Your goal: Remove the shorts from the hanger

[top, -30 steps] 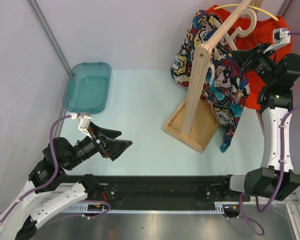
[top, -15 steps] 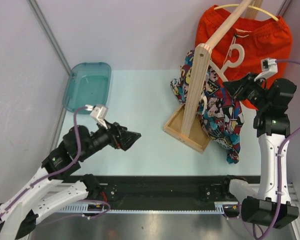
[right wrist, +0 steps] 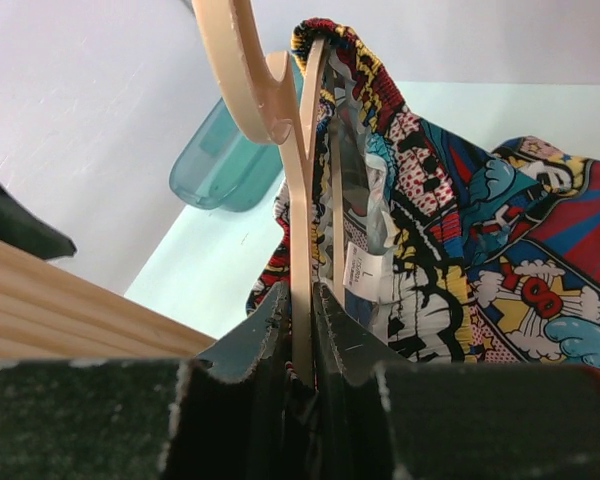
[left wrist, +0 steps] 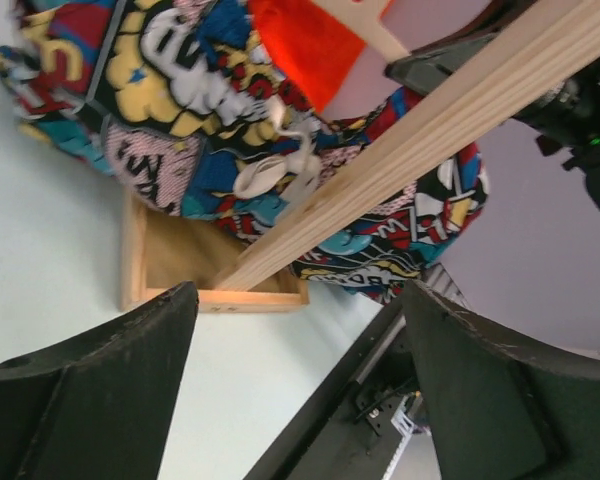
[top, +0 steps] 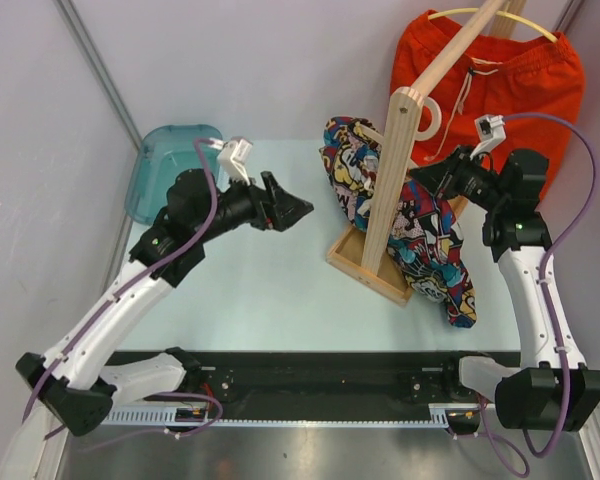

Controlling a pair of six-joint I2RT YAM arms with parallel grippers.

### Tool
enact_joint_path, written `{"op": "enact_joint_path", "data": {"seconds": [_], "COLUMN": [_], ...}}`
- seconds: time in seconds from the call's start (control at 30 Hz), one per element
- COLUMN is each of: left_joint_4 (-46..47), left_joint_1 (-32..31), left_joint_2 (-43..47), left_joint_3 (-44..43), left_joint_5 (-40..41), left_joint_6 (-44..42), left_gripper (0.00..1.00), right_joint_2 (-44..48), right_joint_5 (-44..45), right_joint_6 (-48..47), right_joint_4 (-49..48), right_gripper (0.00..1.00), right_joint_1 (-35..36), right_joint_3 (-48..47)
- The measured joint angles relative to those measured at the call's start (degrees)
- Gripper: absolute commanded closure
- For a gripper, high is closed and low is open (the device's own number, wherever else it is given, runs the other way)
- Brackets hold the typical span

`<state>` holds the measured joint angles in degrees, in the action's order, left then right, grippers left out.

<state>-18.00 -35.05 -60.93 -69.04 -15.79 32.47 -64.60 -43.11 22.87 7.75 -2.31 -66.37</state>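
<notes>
The comic-print shorts (top: 435, 250) hang on a pale hanger (right wrist: 298, 230) beside the slanted post of a wooden rack (top: 398, 170), at 3 o'clock of the bench (top: 270, 290) centre. Part of the cloth bunches at 10 o'clock of the post; the rest drapes toward 5 o'clock, past the rack's tray-shaped base. Whether its lowest corner touches the bench cannot be told. The waistband is over the hanger's arm, and a white size label shows inside the waist in the right wrist view. A white drawstring (left wrist: 280, 175) lies knotted against the print. The right hand (right wrist: 302, 300) is closed narrow on the flat wood of the hanger, below its hook, with a finger on each face. The orange-red shorts (top: 525, 85) hang at 1 o'clock of the print pair, high on the rack against the back wall, apart from both hands. The left hand (top: 295, 205) is at 9 o'clock of the print shorts, above the bench. Its fingers are spread wide, pointed at the cloth, with nothing between them. A teal tray (top: 145, 150) sits at 10 o'clock of the bench, partly under the left arm.
</notes>
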Motion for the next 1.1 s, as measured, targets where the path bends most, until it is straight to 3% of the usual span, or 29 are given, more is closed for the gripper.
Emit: {"op": "enact_joint_path", "data": {"seconds": [0.47,0.8,1.1], "left_joint_4": [9.03,8.35,6.97], "left_joint_1": [0.72,2.08,0.79], "left_joint_2": [-18.75,-33.11,-38.29], "left_joint_3": [-19.04,-31.65,-36.92], "left_joint_5": [-12.83,-13.31,-10.64], "left_joint_6": [-2.6,-6.62,-12.31], "left_gripper": [0.26,0.29,0.3], "right_joint_2": [-2.82,-7.45,-9.05], "right_joint_5": [-2.45,-7.58,-9.31], "right_joint_6": [-3.19,-0.61,1.75], "right_joint_4": [-1.38,-11.06,-14.99], "right_gripper": [1.0,1.0,1.0], "right_joint_1": [5.99,7.43,8.66], "right_joint_3": [0.02,0.04,0.04]}}
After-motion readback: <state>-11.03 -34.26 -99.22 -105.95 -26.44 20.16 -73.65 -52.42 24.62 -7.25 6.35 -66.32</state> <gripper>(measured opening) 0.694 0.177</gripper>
